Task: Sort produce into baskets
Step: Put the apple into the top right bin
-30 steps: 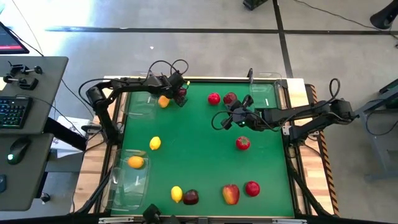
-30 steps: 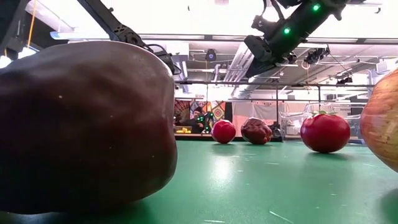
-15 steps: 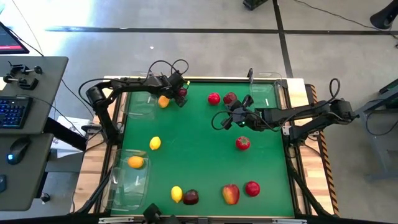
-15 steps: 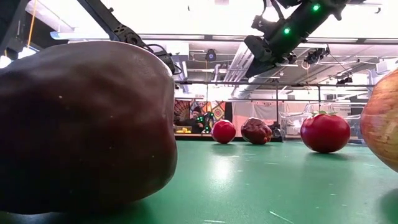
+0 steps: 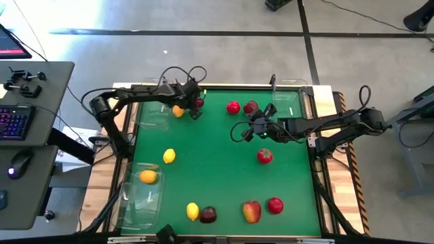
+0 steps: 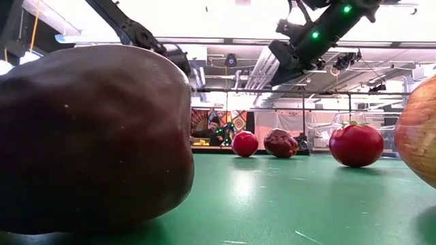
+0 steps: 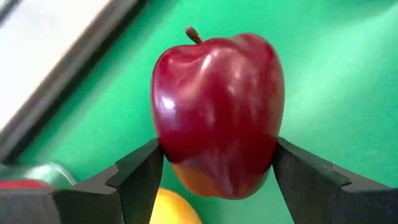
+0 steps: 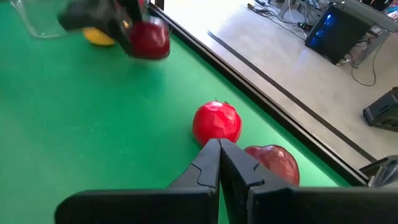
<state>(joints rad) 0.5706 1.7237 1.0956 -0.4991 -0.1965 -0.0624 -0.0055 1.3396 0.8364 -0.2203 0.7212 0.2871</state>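
My left gripper (image 5: 195, 104) stands near the table's far edge, left of middle, shut on a dark red apple (image 7: 217, 112). A yellow-orange lemon (image 5: 178, 111) lies on the green mat just beside it. My right gripper (image 5: 245, 131) hovers shut right of centre, holding nothing. Past it a bright red fruit (image 8: 216, 123) and a darker red fruit (image 8: 272, 163) rest on the mat. Clear baskets stand at the far left (image 5: 150, 114), near left (image 5: 139, 196) and far right (image 5: 290, 102); the near-left one holds an orange fruit (image 5: 148, 177). My left gripper pinches the apple's two sides low down (image 7: 168, 155), one finger (image 7: 140, 177) on each flank. The fingers slant steeply down from above. The apple sits stem up, and it looks lifted just clear of the mat.
Loose on the mat are a lemon (image 5: 169, 156), a red fruit (image 5: 264, 156), and along the near edge a lemon (image 5: 192, 211), a dark apple (image 5: 208, 215), a red-yellow apple (image 5: 251, 211) and a red fruit (image 5: 274, 205). The mat's middle is open.
My left gripper has risen a little with the dark red apple between its fingers, and the left arm has drawn slightly toward the table's left edge. The fruits on the mat lie where they were.
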